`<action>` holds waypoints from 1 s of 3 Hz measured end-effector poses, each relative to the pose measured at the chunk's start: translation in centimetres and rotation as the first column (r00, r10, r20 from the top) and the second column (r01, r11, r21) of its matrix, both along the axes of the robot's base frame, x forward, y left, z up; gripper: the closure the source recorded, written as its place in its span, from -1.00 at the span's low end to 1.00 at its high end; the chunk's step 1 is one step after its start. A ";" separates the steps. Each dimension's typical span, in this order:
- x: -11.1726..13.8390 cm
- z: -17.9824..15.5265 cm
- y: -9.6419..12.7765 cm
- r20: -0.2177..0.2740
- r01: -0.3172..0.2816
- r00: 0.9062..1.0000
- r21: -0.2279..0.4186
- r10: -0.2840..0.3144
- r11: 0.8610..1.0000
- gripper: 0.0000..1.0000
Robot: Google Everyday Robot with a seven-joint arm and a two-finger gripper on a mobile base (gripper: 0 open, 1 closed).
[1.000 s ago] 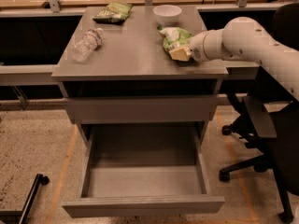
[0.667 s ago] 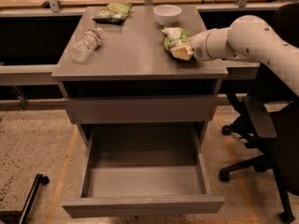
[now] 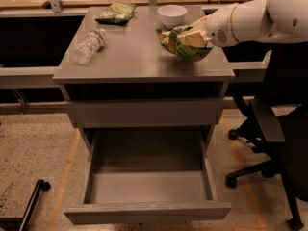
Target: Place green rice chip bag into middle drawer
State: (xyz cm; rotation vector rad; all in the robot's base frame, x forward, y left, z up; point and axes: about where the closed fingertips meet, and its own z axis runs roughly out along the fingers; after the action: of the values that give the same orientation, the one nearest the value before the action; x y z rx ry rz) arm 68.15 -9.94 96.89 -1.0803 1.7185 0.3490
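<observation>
The green rice chip bag [image 3: 184, 43] is bright green with tan print and is held just above the right side of the cabinet top [image 3: 139, 57]. My gripper [image 3: 196, 36] comes in from the right on a white arm and is shut on the bag's right part. The middle drawer [image 3: 149, 211] stands pulled open below, and its flat grey floor is bare. The drawer lies in front of and below the bag.
A white bowl [image 3: 172, 15] stands behind the held bag. A flatter, darker green bag [image 3: 115, 12] lies at the back left and a crushed clear bottle [image 3: 89, 45] at the left. A black office chair [image 3: 279, 143] stands right of the cabinet.
The gripper has lifted the bag slightly off the cabinet top, and the arm has risen and come nearer the camera. The drawer, bowl and bottle have not moved.
</observation>
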 end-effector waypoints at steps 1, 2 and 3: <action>-5.1 2.9 -0.9 0.017 -0.014 1.000 -0.045 0.015 0.999 1.00; -10.9 3.9 -2.1 0.006 -0.009 1.000 -0.101 0.010 0.995 1.00; -15.4 1.7 -3.6 -0.074 -0.033 0.997 -0.116 0.025 0.993 1.00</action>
State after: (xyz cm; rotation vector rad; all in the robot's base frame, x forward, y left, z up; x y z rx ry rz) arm 52.75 -13.58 98.58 -1.1910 1.8075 0.3122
